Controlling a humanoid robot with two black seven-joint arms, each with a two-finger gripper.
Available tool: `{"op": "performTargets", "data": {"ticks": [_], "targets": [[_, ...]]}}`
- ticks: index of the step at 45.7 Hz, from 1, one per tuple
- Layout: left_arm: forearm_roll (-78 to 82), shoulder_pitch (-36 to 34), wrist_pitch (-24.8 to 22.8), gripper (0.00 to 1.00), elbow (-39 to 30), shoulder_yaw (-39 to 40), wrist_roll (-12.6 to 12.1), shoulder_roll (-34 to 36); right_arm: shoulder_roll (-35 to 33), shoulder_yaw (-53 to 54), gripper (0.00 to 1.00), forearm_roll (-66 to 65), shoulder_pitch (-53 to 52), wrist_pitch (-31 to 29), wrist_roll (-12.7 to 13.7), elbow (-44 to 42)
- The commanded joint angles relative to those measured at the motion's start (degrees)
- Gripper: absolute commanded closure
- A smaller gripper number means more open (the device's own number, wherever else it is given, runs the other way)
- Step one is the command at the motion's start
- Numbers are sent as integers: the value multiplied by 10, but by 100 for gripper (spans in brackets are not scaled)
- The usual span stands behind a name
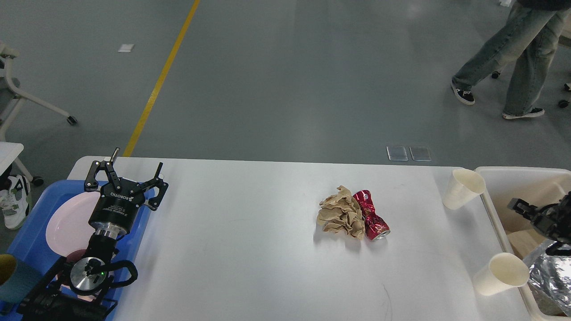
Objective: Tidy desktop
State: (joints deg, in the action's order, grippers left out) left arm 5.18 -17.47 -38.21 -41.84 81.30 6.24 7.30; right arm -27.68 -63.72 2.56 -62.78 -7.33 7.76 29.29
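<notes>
On the tabletop [250, 249], paper [341, 217] and can [372, 220] mid-surface and two cups [463, 189] by the right edge are left; left fingers [127, 178] are spread empty, right fingers [535, 216] cannot be told.
</notes>
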Motion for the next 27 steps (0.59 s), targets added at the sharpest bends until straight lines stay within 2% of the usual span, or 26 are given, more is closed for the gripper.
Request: {"op": "performTargets", "data": {"ticks": [1, 5, 9, 12, 18, 21, 24, 27], "targets": [[0, 0, 0, 3, 0, 0, 0, 0, -18, -63, 0, -28, -122, -8, 1, 131], [0, 0, 0, 4, 0, 0, 0, 0, -18, -123, 0, -28, -213, -21, 1, 217], [0, 0, 0, 4, 0, 0, 0, 0, -4, -173, 0, -28, -303, -67, 0, 291], [0, 0, 0, 4, 0, 0, 0, 0, 21, -193, 0, -27, -363, -129, 0, 318], [0, 0, 0, 3, 0, 0, 0, 0, 65, -195, 0, -25, -470, -303, 0, 331], [0, 0, 0, 4, 0, 0, 0, 0, 71, -185, 0, -20, -534, -370, -1, 349], [0, 0, 0, 4, 0, 0, 0, 0, 80, -175, 0, -13, -587, -400, 0, 385], [0, 0, 1, 3, 0, 0, 0, 0, 88, -175, 0, 9, -652, -400, 0, 459]]}}
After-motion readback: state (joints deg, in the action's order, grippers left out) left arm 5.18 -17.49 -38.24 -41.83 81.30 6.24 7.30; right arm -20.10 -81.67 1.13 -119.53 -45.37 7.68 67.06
